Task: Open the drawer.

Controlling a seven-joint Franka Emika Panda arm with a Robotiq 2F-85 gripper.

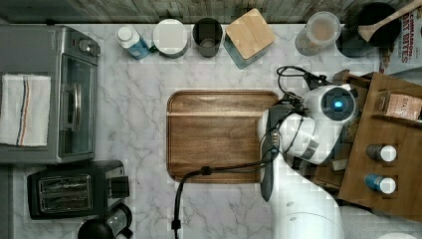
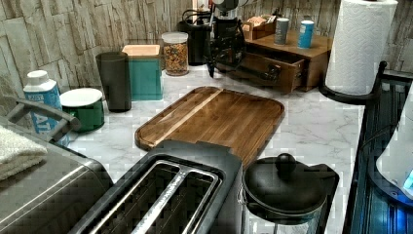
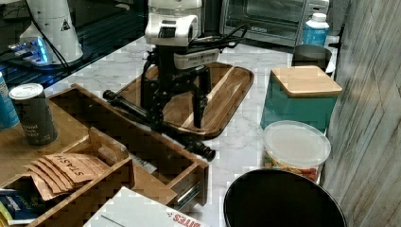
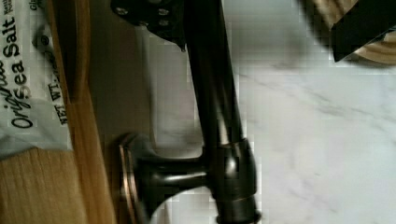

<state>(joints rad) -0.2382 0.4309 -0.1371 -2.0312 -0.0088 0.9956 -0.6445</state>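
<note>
Right view, white marble counter (image 3: 246,142), wood-plank wall (image 3: 373,94), fingers (image 3: 198,106) apart astride drawer (image 3: 142,142) handle (image 3: 158,125)

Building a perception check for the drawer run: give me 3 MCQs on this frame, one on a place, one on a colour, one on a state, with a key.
1. Where does the gripper stand?
A. At the drawer's bar handle
B. Over the toaster slots
C. Beside the paper towel roll

2. What colour is the box under the wooden lid?
A. Red
B. Teal
C. Yellow

3. What state is the drawer in?
A. Fully shut
B. Pulled partly out
C. Removed and lying on the tray

Key:
1. A: in the right view the fingers straddle the black handle.
2. B: the right view and left view both show teal sides.
3. B: the right view shows the drawer's open interior and a slide rail at its side.
</note>
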